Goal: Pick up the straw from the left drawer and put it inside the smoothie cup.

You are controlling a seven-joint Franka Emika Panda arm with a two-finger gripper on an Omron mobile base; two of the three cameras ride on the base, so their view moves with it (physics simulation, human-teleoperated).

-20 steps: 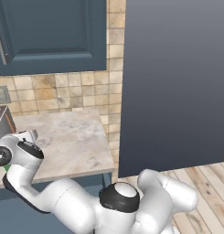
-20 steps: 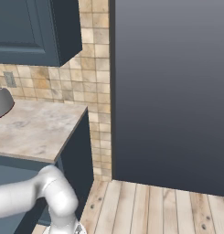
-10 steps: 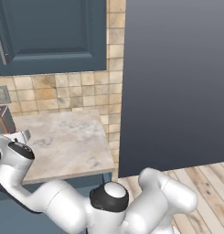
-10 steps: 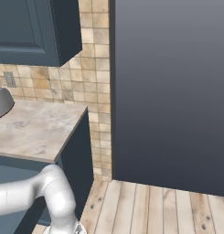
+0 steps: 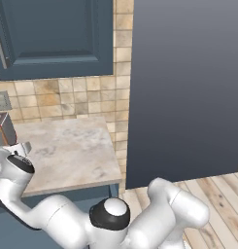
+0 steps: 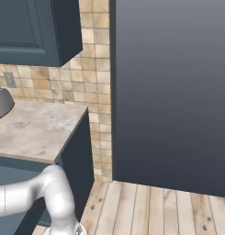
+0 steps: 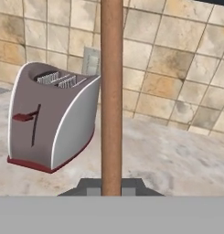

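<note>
Since 0.5 s ago, little arm displacement is recorded. Thin orange-brown straw (image 7: 111,96) is pinched upright in the pincer (image 7: 111,188), before the silver toaster (image 7: 49,121) on beige stone tabletop (image 7: 177,157).

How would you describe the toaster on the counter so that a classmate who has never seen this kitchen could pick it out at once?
Start at the marbled stone counter beneath the tan tiled wall. The toaster stands there, left of the orange-brown straw in the hand view. Its rounded silver body, two top slots and dark red lever mark it out.
</note>
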